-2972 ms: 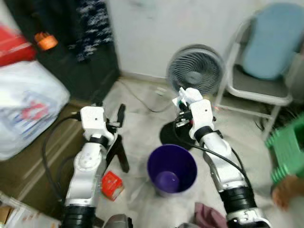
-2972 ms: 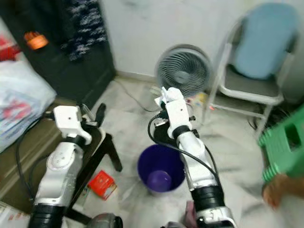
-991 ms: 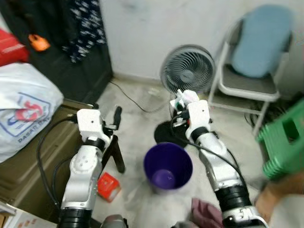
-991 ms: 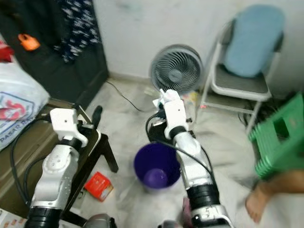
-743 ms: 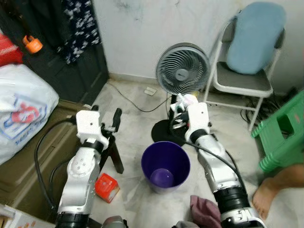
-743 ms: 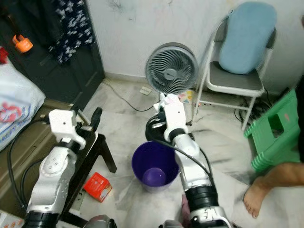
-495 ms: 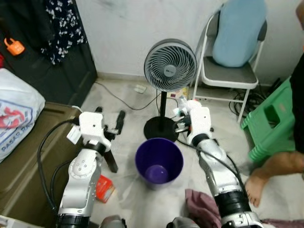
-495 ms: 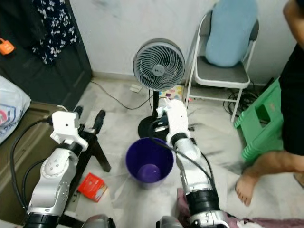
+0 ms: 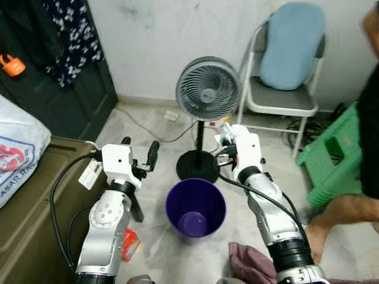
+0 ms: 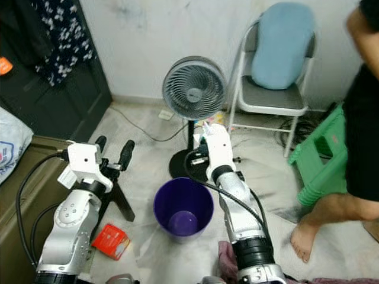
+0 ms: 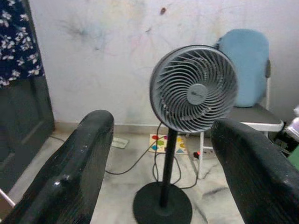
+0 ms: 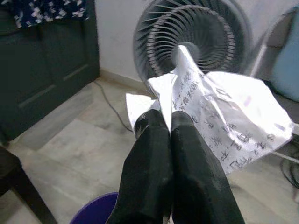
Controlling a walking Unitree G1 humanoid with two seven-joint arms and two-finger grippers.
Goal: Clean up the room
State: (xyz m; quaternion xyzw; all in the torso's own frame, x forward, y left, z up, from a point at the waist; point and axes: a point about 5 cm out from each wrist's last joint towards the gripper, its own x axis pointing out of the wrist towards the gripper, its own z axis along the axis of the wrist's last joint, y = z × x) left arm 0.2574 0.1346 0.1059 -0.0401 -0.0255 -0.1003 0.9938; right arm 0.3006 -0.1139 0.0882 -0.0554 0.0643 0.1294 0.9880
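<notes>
- Right end effector (image 12: 169,122): fingers pressed together, pinching a crumpled sheet of printed paper (image 12: 219,116). Held up near the pedestal fan (image 9: 208,89), just behind the far rim of the purple bin (image 9: 195,204) rather than over its mouth.
- Left end effector (image 11: 159,154): fingers spread wide, nothing between them. Raised to the left of the bin, pointing toward the fan and wall.
- Bin stands upright on the floor between the two arms. Interior looks empty as far as visible; no paper seen inside.
- Judgement: one piece of litter is in hand but not yet dropped. The paper would need to come back and down over the bin mouth before release.
- Left on the floor: a small red box (image 10: 111,241) to the left of the bin, beside a dark table leg; a maroon cloth (image 9: 251,262) near the robot's right side.
- Judgement: task is early. Nothing confirmed binned; at least three items to deal with.
- A person's bare foot and leg (image 10: 314,222) stand at the right, by a green stool (image 9: 331,157); a folding chair with a blue cushion (image 9: 290,44) sits against the wall.
</notes>
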